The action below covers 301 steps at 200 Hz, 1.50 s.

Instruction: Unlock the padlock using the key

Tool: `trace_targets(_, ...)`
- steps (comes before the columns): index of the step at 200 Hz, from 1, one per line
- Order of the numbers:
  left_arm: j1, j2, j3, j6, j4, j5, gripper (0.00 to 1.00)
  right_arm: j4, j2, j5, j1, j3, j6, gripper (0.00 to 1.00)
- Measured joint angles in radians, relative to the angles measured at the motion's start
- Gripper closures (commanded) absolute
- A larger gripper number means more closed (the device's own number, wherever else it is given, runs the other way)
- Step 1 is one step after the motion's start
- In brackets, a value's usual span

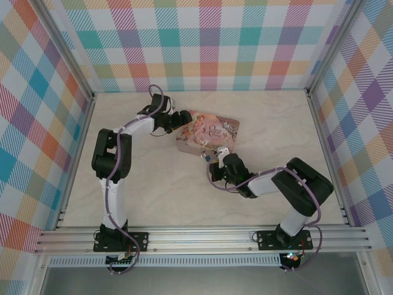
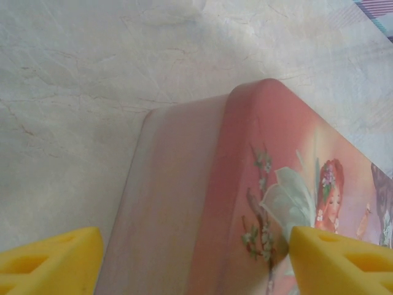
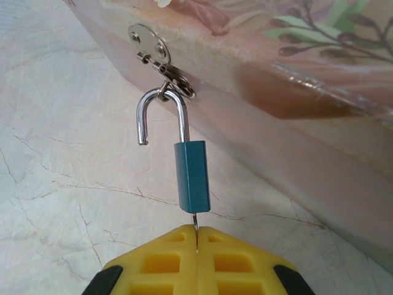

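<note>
**Padlock sprung open on the tin's hasp, key in its base**

The padlock hangs from the hasp on the side wall of the pink illustrated tin; its long axis runs straight from the hasp to the right gripper, shackle end towards the tin, keyhole end towards the fingers; the silver shackle is open, one leg in the teal body, the other hooked free of it with its tip in the air, the bend threaded through the hasp's ring. The key shows as a thin dark sliver in line with the body, between the padlock's base and the yellow fingertips; the right jaws are pressed together on it.

From above, the tin lies towards the far middle of the pale marbled table, the right gripper at its near edge. The left gripper is at the tin's left corner, jaws apart, one yellow finger beside the side wall and the other over the lid; whether either touches the tin I cannot tell.
</note>
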Motion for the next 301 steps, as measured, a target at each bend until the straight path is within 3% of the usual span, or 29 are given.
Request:
trace_targets(102, 0.001, -0.194, -0.274, 0.019, 0.081, -0.098, 0.28, -0.002, 0.0, -0.019, -0.013, -0.031, 0.03, 1.0)
trace_targets(198, -0.006, -0.473, -0.614, -0.075, 0.141, -0.183, 0.26, 0.024, 0.0, -0.023, -0.028, -0.056, 0.097, 1.0)
trace_targets(257, -0.008, -0.543, -0.639, -0.082, 0.073, -0.234, 0.13, 0.047, 0.0, -0.042, -0.04, -0.06, 0.13, 1.0)
trace_targets(301, -0.013, -0.679, -0.576, -0.026, -0.065, -0.291, 0.14, 0.054, 0.001, -0.056, -0.043, -0.06, 0.154, 1.0)
